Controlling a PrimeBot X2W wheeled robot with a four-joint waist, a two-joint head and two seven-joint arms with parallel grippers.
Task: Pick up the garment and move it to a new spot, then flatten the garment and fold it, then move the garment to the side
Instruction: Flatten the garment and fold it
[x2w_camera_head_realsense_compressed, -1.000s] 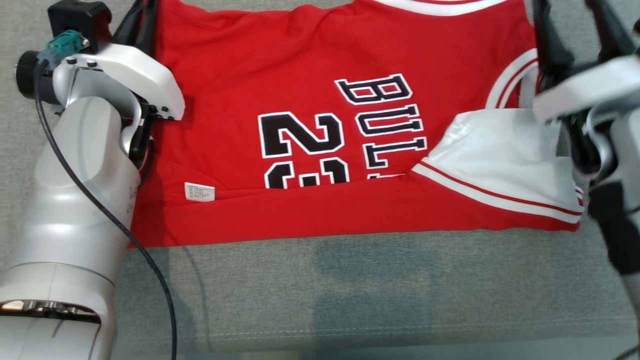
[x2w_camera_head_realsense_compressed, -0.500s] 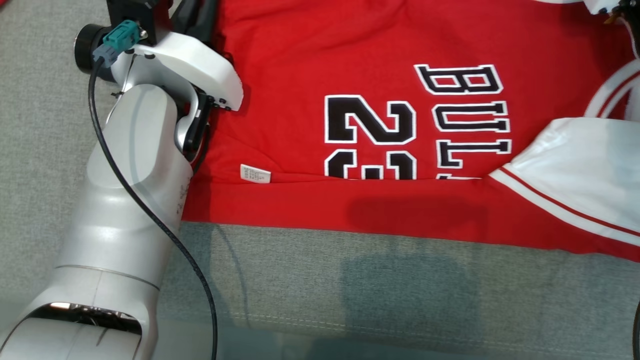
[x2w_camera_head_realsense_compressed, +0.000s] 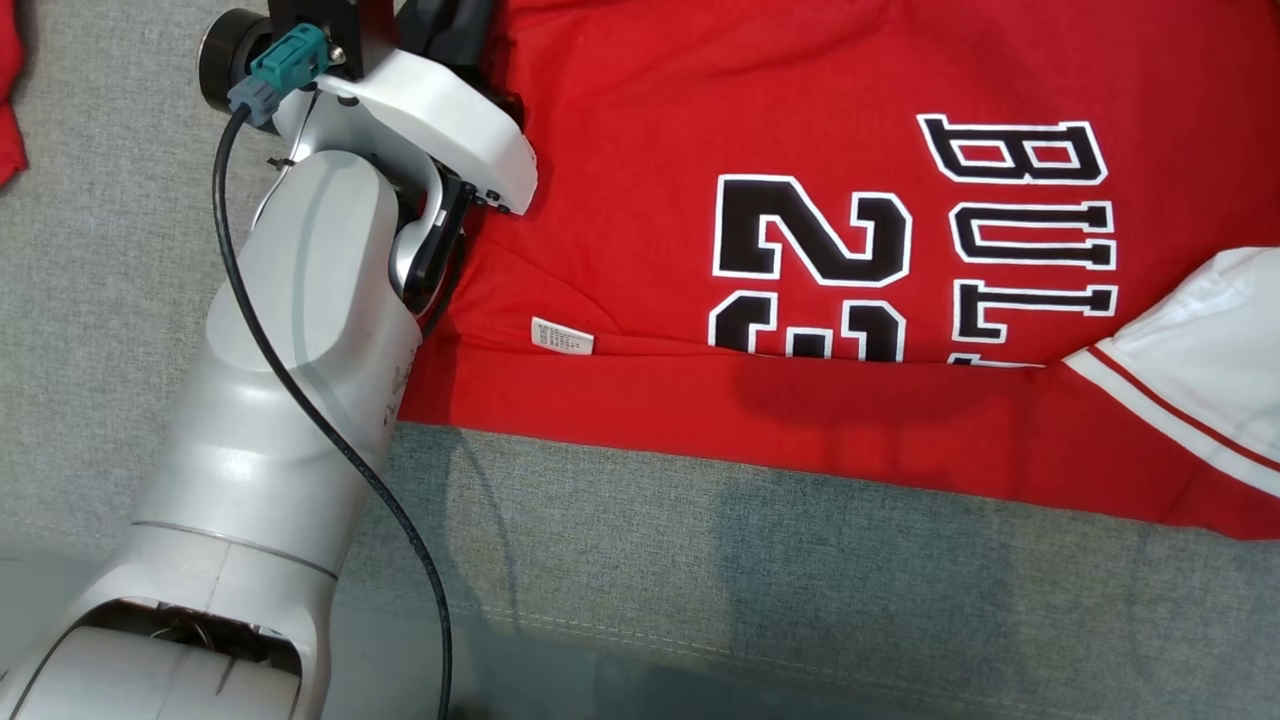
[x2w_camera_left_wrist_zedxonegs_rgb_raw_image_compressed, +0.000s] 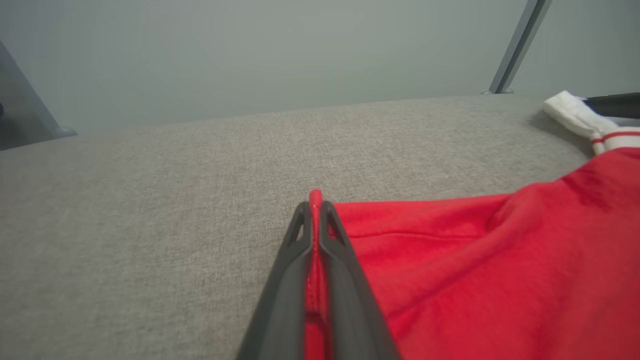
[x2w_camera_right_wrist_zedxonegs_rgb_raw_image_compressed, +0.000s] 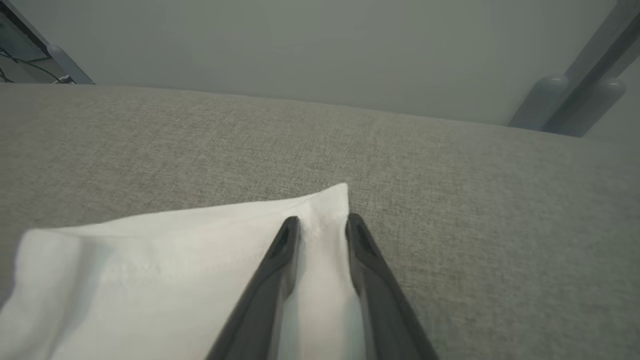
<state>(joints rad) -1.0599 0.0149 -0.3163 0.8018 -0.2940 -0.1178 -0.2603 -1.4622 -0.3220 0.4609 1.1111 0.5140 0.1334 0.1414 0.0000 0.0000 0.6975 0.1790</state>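
Red jersey (x2w_camera_head_realsense_compressed: 800, 100) lies on a grey fabric surface (x2w_camera_head_realsense_compressed: 700, 570). Left gripper (x2w_camera_left_wrist_zedxonegs_rgb_raw_image_compressed: 315, 206) is pinched tight on its far left edge. Right gripper (x2w_camera_right_wrist_zedxonegs_rgb_raw_image_compressed: 320, 223), jaws partly apart, straddles its white corner.

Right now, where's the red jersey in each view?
Head view: jersey spans the upper right, black number and lettering showing.
Left wrist view: jersey at lower right, its edge pinched in the left tool.
Right wrist view: its white panel at lower left, corner between the right tool fingers.
Shared landmark: the grey upholstery under it.
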